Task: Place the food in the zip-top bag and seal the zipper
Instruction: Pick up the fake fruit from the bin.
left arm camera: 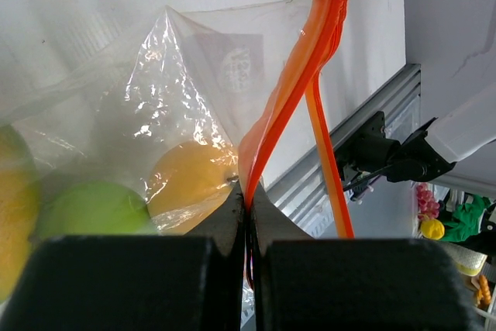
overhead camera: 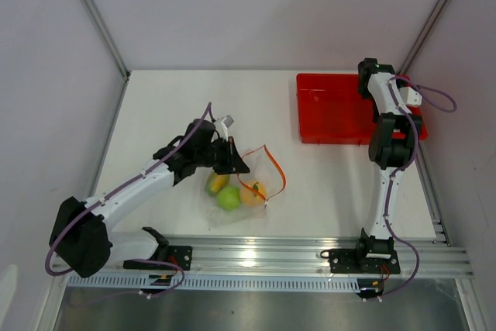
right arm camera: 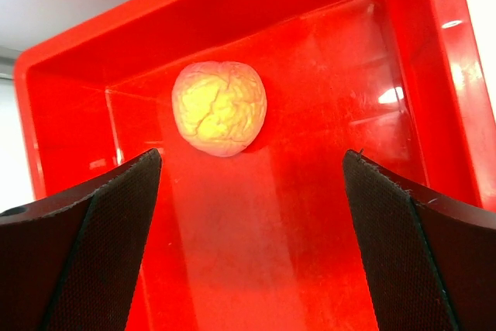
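The left gripper (left arm camera: pixel 248 211) pinches the zipper (left arm camera: pixel 288 106) of the bag (left arm camera: pixel 178 83), which lies mid-table with three fruits (overhead camera: pixel 228 198) inside. The film looks limp and slippery, so the stiffer strip is the better hold. The right gripper (right arm camera: pixel 249 164) hangs spread over the peach (right arm camera: pixel 220 108), probably light, in the tray (right arm camera: pixel 434 52). The tray's walls crowd the approach.

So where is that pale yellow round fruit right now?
In the right wrist view, the pale yellow fruit lies on the floor of the red tray, near its far wall, beyond the open right gripper.
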Controlling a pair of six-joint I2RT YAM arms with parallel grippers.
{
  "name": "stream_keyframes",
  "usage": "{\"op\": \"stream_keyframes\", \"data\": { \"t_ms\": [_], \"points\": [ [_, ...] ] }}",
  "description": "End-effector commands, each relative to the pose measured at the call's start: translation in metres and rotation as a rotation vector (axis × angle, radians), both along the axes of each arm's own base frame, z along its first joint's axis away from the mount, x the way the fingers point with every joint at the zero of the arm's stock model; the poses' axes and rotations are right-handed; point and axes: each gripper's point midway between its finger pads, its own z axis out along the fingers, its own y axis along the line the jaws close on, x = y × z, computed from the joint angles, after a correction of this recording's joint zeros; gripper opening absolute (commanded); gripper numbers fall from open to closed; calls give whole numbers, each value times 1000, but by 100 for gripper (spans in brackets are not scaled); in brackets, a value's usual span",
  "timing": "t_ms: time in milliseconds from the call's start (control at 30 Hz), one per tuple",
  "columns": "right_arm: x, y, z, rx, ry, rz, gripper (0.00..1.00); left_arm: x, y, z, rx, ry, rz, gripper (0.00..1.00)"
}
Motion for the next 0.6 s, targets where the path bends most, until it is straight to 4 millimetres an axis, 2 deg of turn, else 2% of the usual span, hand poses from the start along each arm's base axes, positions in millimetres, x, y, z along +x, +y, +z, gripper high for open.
{"op": "stream_keyframes", "data": {
  "t_ms": [0, 300, 567],
  "points": [
    [4, -11, 9, -81, -10, -16, 99, 9, -12, 25, -61, -45, -13, 1],
    [16, -19, 0, -109, -3, -6, 98, 11, -14, 25, -56, -41, -14, 1],
    [21, -35, -15, -125, 18, -10, 97, 14, -20, 21, -63, -23, -23, 0]
  ]
}}
